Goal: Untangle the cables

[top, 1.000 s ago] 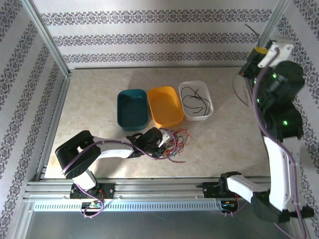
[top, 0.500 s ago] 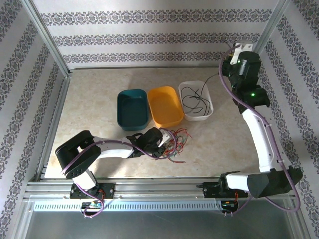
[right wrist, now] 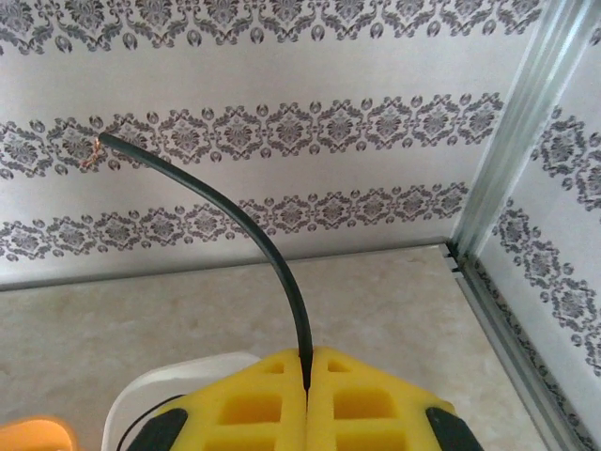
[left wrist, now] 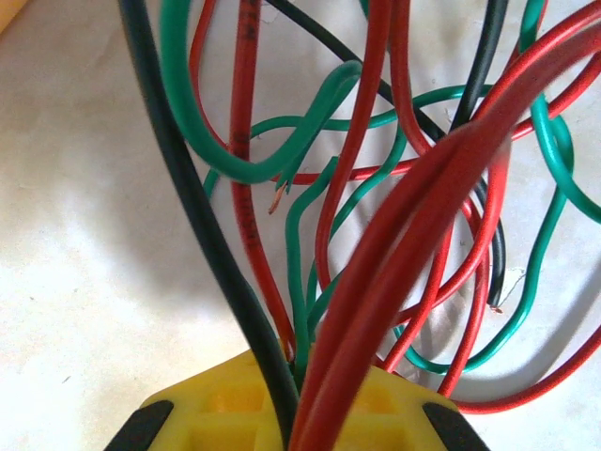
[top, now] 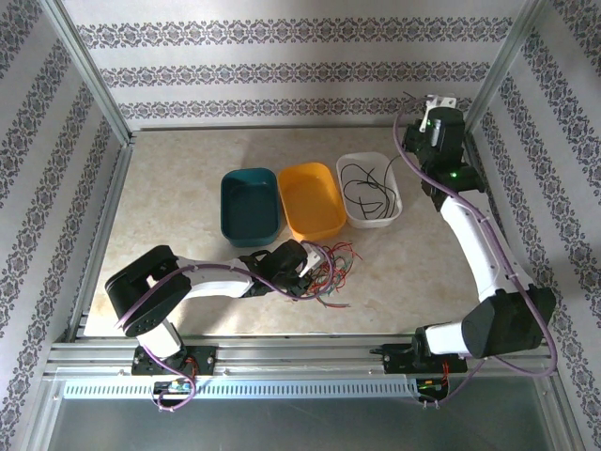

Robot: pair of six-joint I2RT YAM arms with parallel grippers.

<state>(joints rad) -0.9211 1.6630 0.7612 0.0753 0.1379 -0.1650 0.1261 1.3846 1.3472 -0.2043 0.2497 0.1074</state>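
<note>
Near the white tub (top: 398, 193), right tool (right wrist: 307, 355) pinches a thin black cable (right wrist: 246, 222); left tool (left wrist: 297, 406) clamps glossy cables (left wrist: 376, 258).

My pads (right wrist: 249, 399) are matt yellow plastic with moulded pockets. The cables (left wrist: 394, 254) have smooth, glossy plastic insulation, with bare copper at the tips. The bins (top: 252, 238) look like smooth plastic, the table (top: 178, 197) polished and marbled, the frame (right wrist: 522, 113) brushed metal.

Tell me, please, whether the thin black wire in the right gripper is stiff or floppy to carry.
Probably semi-stiff: the thin black wire arches upward unsupported from the shut right gripper. Likely light, being so thin.
</note>
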